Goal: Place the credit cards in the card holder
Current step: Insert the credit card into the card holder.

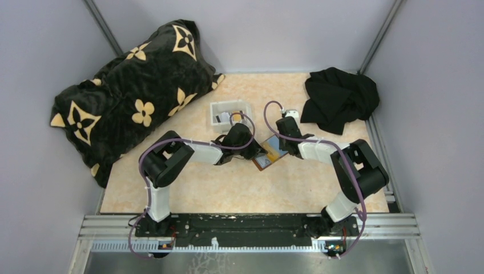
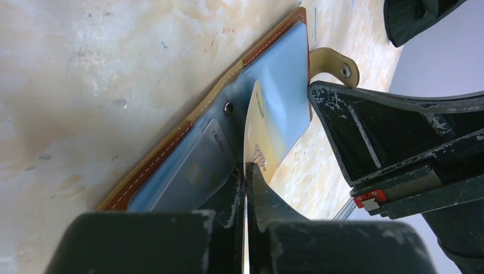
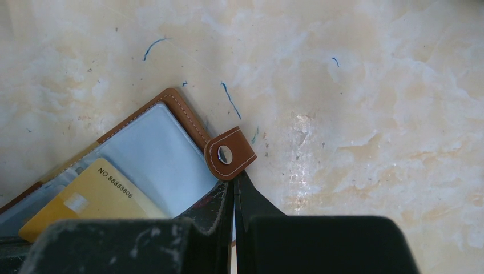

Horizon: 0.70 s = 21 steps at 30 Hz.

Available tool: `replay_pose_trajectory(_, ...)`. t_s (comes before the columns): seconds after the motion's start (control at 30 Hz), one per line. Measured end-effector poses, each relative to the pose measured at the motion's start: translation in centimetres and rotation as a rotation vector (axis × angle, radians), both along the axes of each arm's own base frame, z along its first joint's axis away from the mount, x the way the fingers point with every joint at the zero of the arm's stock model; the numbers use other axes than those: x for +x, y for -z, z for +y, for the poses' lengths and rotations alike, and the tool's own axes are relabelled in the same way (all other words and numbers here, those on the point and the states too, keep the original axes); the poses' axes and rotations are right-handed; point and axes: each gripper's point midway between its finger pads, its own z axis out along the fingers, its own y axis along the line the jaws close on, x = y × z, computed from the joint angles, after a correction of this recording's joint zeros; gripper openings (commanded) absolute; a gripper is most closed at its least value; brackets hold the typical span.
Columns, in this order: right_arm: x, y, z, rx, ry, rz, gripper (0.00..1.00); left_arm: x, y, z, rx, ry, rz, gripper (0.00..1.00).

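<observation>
As the card holder (image 1: 269,154) lies open overhead, the left gripper (image 1: 255,150) meets it from nine o'clock. Its wrist view shows jaws clamped on a gold credit card (image 2: 258,134) pointing to twelve, over the pockets. From its own wrist, the right gripper (image 3: 234,191) is closed and empty by the snap tab (image 3: 230,153).

The card holder (image 1: 268,156) is laid at the middle of the table (image 1: 228,188), with the tray (image 1: 214,114) placed just behind it to the left. A cushion (image 1: 131,91) is set far left, a cloth (image 1: 339,97) far right.
</observation>
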Motion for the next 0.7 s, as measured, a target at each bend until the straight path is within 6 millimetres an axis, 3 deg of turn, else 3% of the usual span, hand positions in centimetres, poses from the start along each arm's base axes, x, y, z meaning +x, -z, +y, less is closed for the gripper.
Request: replay_pose_trajectory(0.7,0.4,0.1,0.0,-0.002,0.007,-0.007,0.00,0.0,0.2,-0.9,0.000,0.023,0.037,0.00)
